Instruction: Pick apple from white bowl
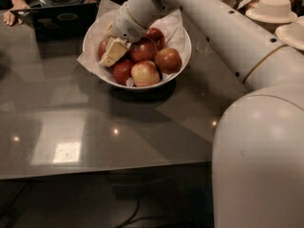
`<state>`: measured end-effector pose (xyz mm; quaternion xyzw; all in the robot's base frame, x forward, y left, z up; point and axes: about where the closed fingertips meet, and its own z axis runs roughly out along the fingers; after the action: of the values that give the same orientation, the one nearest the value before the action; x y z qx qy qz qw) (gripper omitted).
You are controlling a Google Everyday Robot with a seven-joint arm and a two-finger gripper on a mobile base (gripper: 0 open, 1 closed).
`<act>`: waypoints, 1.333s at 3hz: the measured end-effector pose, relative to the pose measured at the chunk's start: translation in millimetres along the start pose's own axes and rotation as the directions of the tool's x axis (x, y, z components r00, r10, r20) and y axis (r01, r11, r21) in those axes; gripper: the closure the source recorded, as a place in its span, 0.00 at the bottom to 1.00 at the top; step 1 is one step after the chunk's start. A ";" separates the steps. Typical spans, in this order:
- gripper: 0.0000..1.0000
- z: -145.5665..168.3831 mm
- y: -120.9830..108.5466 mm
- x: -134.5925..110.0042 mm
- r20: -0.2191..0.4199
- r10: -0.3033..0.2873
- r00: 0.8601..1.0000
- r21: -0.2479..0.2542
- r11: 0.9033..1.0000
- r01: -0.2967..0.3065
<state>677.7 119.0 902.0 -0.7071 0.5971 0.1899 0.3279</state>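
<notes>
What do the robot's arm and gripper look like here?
The arm is off-white: thick smooth tubes with small dark dots along them and a thin yellowish seam at one joint, widening to a big rounded shell. The gripper, over the apples in the white bowl, is off-white and rounded.

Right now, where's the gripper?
The gripper is inside the white bowl, toward its left side as the camera view shows it, right against the apples.
</notes>
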 end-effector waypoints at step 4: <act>1.00 -77.4 1.5 -7.9 0.214 -0.045 0.976 0.065 0.997 0.032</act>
<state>665.0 71.1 962.0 -0.6833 0.5498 0.2409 0.4157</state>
